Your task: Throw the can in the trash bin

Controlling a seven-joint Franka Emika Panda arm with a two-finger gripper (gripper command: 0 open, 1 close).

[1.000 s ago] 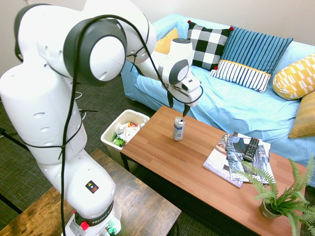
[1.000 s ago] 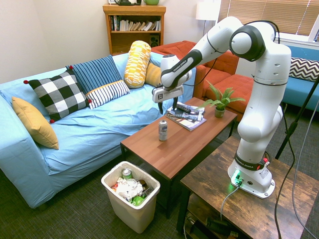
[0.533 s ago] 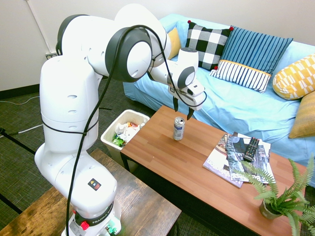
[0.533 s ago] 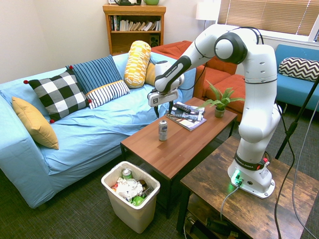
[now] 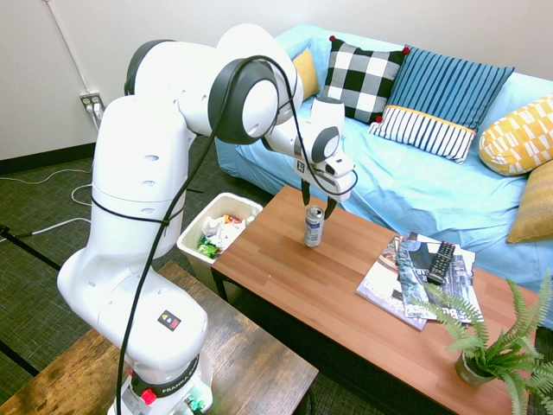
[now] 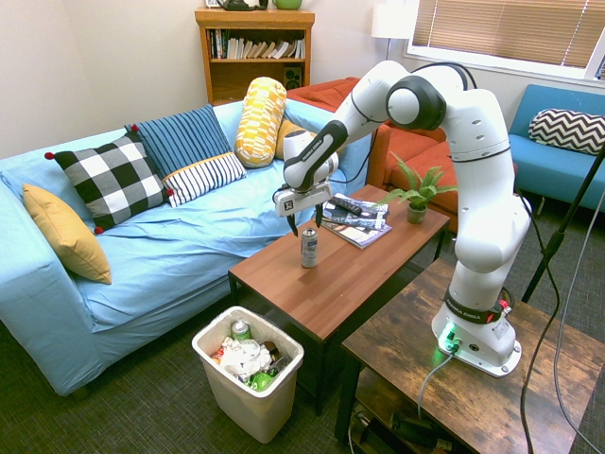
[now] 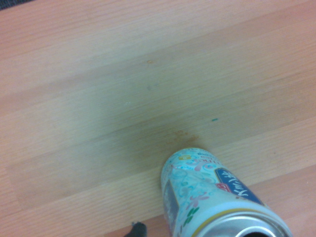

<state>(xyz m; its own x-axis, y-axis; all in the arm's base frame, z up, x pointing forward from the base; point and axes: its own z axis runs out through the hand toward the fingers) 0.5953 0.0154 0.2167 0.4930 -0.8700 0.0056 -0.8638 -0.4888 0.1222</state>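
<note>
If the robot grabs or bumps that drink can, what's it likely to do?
The can stands upright, tall and slim, so a sideways bump would probably tip it. Its round sides suggest it would then roll. The opening in its top looks dark, so it may be empty and light.

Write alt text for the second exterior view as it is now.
An open gripper hovers around the top of an upright silver can on a wooden coffee table. A cream trash bin holding litter stands on the floor nearby, beside a blue-covered sofa.
</note>
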